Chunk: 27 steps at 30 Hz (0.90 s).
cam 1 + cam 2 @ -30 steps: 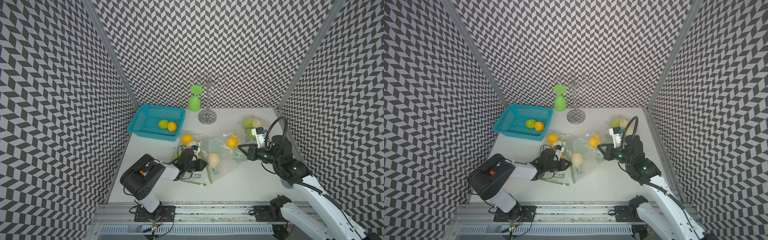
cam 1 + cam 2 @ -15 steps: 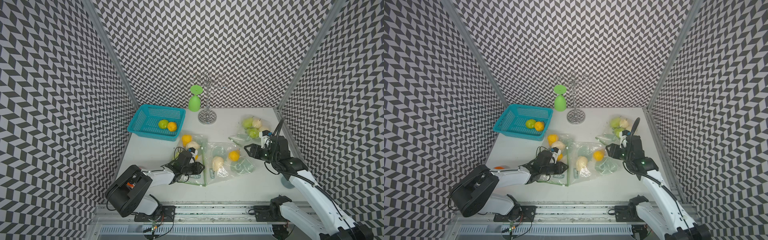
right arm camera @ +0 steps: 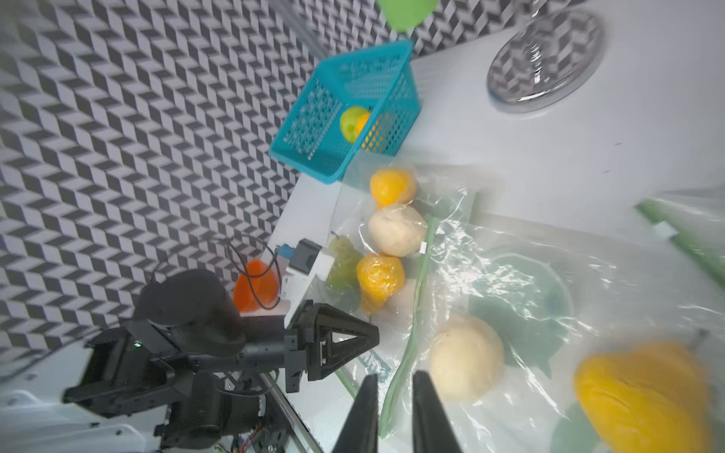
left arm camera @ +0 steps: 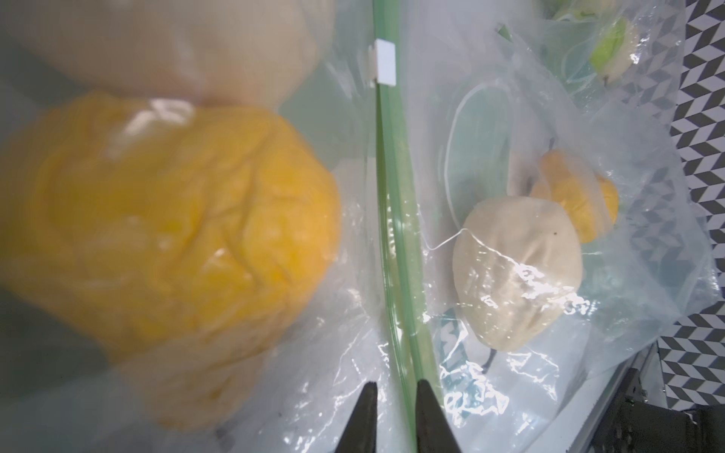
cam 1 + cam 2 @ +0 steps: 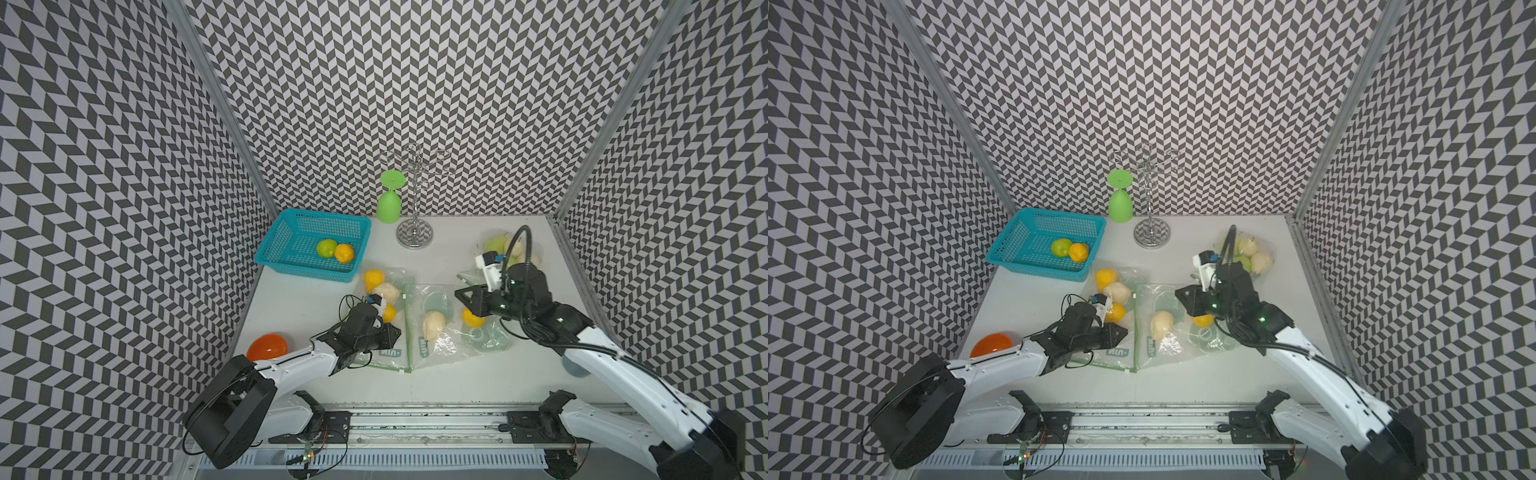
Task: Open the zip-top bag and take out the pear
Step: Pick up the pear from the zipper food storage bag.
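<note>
At mid-table, lying flat: clear zip-top bag [image 5: 446,351], green zip strip [image 4: 396,235] along its 9 o'clock edge, white slider [image 4: 385,62] at the strip's 12 o'clock end. Inside, pale pear [image 5: 433,325], an orange fruit [image 5: 473,318] at its 3 o'clock. Just beside at 9 o'clock, a second bag [image 5: 390,360] of fruit, under the left gripper [image 5: 397,332]: jaws nearly together, strip showing between the tips in the wrist view, pinched or merely behind, cannot tell. At the pear's 1 o'clock, right gripper [image 5: 459,296], pointing to 9 o'clock, jaws drawn almost together, nothing seen between them. At 10 o'clock, teal basket [image 5: 272,249]; at 2 o'clock, a third bag [image 5: 536,255].
</note>
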Each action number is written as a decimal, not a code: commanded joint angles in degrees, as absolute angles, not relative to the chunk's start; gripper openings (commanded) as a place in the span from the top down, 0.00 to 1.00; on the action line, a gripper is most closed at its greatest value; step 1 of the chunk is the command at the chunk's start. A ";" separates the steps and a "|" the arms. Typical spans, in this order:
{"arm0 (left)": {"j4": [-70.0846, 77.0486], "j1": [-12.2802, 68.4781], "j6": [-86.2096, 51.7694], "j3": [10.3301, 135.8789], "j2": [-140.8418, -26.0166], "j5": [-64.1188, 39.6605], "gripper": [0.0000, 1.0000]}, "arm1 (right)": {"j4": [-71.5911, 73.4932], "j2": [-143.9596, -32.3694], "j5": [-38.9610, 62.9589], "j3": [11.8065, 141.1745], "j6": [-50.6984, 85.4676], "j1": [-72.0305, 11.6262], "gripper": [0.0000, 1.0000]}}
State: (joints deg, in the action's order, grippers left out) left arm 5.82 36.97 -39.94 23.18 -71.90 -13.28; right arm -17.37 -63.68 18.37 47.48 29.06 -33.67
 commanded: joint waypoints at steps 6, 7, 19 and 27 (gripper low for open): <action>6.87 36.56 -39.11 26.23 -77.73 -11.75 0.81 | -3.25 -80.95 14.65 44.56 32.16 -34.28 0.93; 7.11 36.69 -39.05 26.53 -78.08 -11.86 0.81 | -1.90 -82.26 14.59 43.76 32.30 -34.20 0.94; 7.06 36.74 -38.52 28.42 -78.97 -12.39 0.81 | 9.33 -94.42 15.64 35.84 32.56 -33.76 0.99; 5.63 37.25 -39.15 30.89 -73.32 -15.31 0.81 | 12.55 -96.73 15.60 33.67 32.27 -33.81 1.00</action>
